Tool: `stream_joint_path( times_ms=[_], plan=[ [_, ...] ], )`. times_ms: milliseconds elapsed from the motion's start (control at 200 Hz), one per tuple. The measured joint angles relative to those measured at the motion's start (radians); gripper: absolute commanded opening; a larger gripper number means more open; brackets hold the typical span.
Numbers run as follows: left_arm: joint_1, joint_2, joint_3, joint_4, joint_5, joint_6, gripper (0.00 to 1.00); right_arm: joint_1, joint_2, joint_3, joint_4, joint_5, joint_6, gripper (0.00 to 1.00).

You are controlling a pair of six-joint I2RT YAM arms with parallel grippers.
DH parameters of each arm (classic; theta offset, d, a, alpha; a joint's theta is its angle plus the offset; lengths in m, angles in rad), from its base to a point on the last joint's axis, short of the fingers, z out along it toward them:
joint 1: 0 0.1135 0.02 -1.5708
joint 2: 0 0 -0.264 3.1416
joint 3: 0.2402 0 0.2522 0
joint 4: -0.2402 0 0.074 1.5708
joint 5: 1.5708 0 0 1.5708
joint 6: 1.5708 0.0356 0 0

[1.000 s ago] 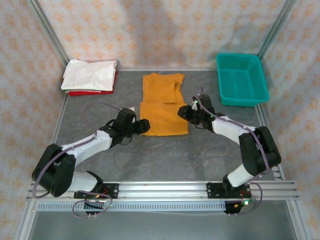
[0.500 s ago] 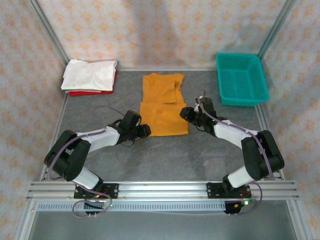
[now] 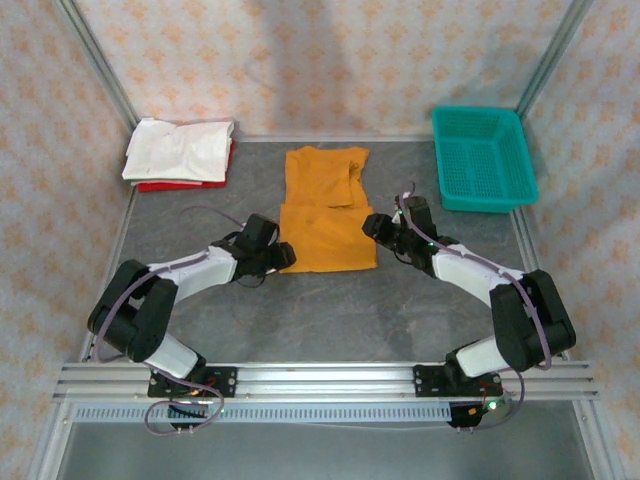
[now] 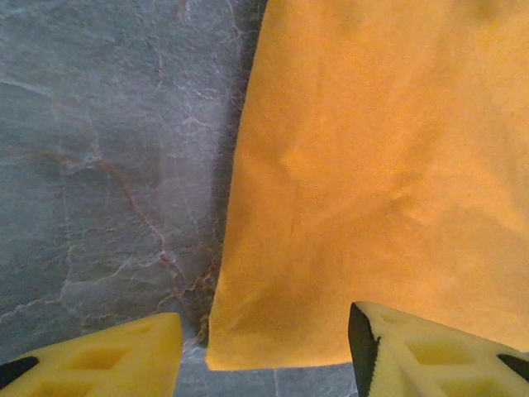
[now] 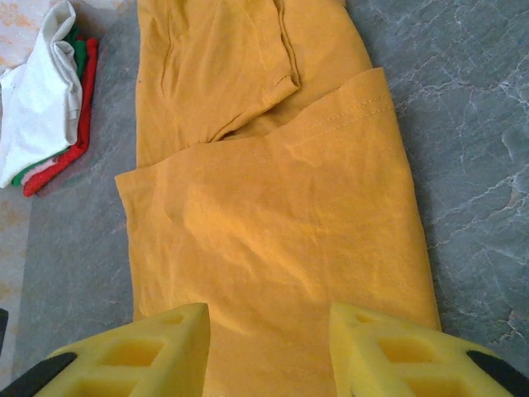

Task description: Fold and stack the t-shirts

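The orange t-shirt point(image 3: 325, 215) lies flat mid-table, its near half folded over itself. My left gripper point(image 3: 288, 256) sits at the shirt's near left corner. In the left wrist view it point(image 4: 264, 331) is open, its fingers astride that corner of the cloth point(image 4: 372, 165) without gripping it. My right gripper point(image 3: 368, 226) hovers at the shirt's right edge. In the right wrist view it point(image 5: 269, 318) is open above the folded layer point(image 5: 273, 215). A folded white t-shirt point(image 3: 180, 150) rests on a red one point(image 3: 165, 186) at the back left.
A teal mesh basket point(image 3: 485, 160) stands at the back right corner. Metal frame posts and patterned walls enclose the grey table point(image 3: 330, 310). In the right wrist view the white shirt point(image 5: 37, 91) and red shirt point(image 5: 62, 161) pile lies at the upper left.
The left arm's elbow has drawn inward while its gripper stayed by the shirt's near left corner. The right gripper has shifted slightly along the right edge.
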Motion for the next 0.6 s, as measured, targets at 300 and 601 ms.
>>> stream_joint_path(
  times_ms=[300,601],
  plan=[
    [-0.005,0.103,0.064,-0.053,-0.023,0.061,0.21,0.0,-0.018,-0.016,-0.063,-0.002,0.0,0.46],
    [-0.01,0.104,0.067,-0.068,-0.05,0.085,0.13,0.007,-0.019,-0.046,-0.269,-0.037,-0.012,0.52]
  ],
)
